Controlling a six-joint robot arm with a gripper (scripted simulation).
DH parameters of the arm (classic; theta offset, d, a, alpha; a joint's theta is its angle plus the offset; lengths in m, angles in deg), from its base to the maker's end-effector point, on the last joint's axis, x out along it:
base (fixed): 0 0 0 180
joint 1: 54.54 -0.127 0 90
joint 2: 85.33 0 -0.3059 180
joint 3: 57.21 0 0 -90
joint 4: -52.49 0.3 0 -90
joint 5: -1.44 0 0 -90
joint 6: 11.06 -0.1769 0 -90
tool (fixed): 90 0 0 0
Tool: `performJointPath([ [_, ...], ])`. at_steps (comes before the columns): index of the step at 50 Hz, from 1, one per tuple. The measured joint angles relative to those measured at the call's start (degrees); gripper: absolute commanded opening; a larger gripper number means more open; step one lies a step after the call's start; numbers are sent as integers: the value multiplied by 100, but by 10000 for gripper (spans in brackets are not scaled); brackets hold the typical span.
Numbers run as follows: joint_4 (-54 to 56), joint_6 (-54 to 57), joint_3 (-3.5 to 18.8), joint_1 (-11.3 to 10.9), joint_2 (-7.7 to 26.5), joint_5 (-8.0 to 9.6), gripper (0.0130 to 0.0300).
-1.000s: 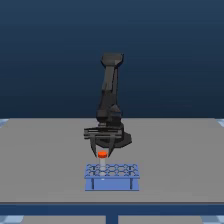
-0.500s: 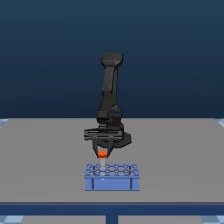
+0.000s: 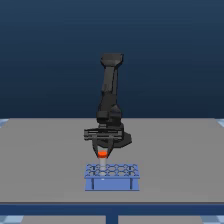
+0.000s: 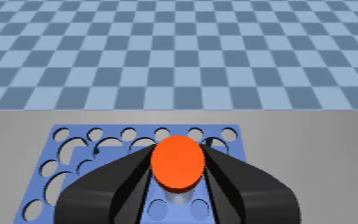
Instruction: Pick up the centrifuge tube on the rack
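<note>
Holding still since the last picture, my gripper (image 3: pixel 103 150) has closed on the centrifuge tube (image 3: pixel 103 154), which still stands in the rack (image 3: pixel 111 176).

My two dark fingers (image 4: pixel 104 187) are squeezing in close on both sides of the tube, right at its orange cap, so I am holding it tight between them. Looking from my wrist, the orange cap is sitting in the middle of my fingers, and the pale body is reaching down past it into the blue rack. That rack is lying just under my gripper on the grey table (image 3: pixel 45 160), with its round holes facing up at me.
</note>
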Motion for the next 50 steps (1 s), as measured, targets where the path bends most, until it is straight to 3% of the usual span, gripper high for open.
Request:
performJointPath([
  [25,-647,-622,100,-1,-207,209,130],
  [50,-2391,-2339,296,-1,-520,554,130],
])
